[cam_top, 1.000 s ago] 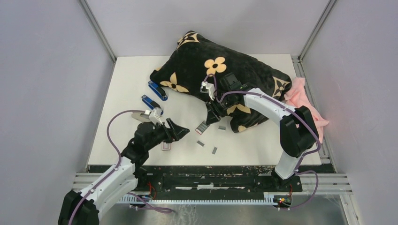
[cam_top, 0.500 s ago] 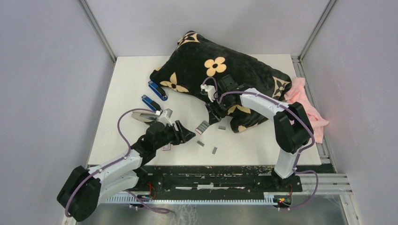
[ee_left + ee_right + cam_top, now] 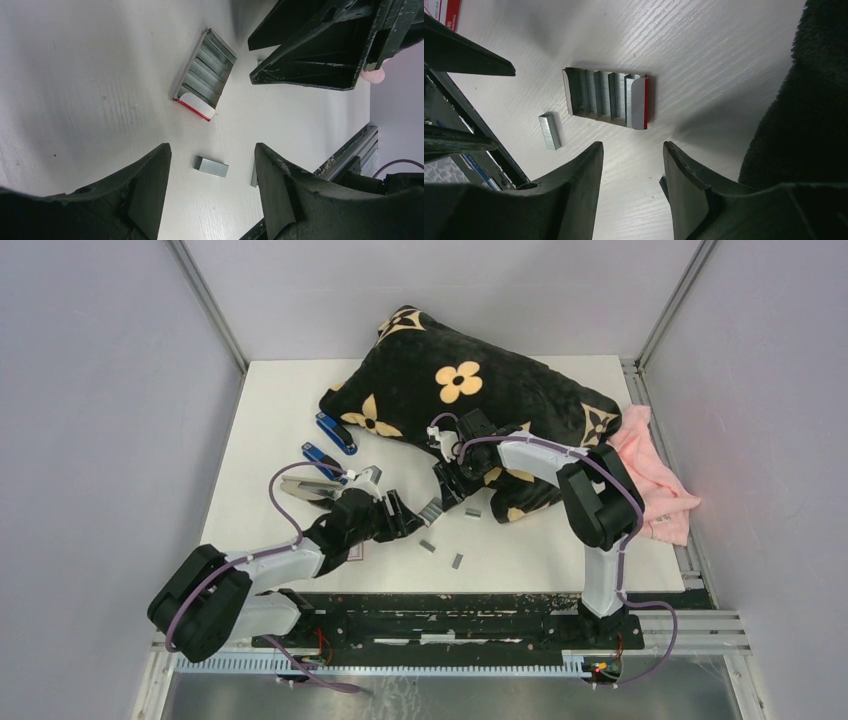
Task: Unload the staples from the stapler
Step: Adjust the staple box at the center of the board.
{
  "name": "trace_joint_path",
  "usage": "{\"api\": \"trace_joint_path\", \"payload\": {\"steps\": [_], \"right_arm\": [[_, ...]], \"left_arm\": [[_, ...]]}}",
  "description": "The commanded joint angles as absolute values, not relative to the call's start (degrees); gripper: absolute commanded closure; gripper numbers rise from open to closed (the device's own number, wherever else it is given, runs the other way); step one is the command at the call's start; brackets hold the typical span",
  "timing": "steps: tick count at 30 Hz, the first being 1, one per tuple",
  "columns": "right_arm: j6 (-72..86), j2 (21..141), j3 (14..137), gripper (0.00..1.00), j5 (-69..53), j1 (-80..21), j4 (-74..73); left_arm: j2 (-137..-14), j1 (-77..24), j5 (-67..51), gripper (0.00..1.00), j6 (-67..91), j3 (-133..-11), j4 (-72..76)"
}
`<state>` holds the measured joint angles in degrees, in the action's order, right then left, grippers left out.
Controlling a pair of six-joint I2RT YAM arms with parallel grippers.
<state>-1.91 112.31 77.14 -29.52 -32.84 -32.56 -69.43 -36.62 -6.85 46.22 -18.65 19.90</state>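
Several short silvery staples lie loose on the white table: one strip [image 3: 211,166] sits just beyond the tips of my open left gripper [image 3: 212,149], untouched, and another strip [image 3: 549,131] lies left of my open right gripper [image 3: 632,146]. From above, staples [image 3: 427,546] lie near the front edge, right of the left gripper [image 3: 405,520]. A small open tray of staples [image 3: 432,510] with a red-and-white end [image 3: 196,107] rests between both grippers; the right gripper [image 3: 447,495] hovers just behind it. Two blue staplers [image 3: 322,460] [image 3: 336,433] lie at the left.
A black pillow with tan flowers [image 3: 470,380] fills the back of the table and borders the right gripper [image 3: 819,75]. A pink cloth [image 3: 655,475] lies at the right edge. A small white-and-red box [image 3: 355,552] sits under the left arm. The black front rail [image 3: 450,600] is close.
The left arm has stretched forward and right toward the staple tray, its jaws narrower than before. The right gripper has dropped slightly toward the tray and opened a little.
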Motion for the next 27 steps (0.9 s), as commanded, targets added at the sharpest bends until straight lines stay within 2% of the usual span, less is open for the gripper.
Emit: {"api": "trace_joint_path", "payload": {"steps": [1, 27], "right_arm": [[1.1, 113.9, 80.0, 0.46, -30.2, -32.5, -29.1], [1.2, 117.0, 79.2, 0.47, -41.1, -32.7, -28.5]], "left_arm": [[-71.4, -36.7, -5.5, 0.30, 43.5, -21.6, 24.6], [-62.9, -36.7, -3.7, 0.30, 41.4, -18.2, 20.8]]}}
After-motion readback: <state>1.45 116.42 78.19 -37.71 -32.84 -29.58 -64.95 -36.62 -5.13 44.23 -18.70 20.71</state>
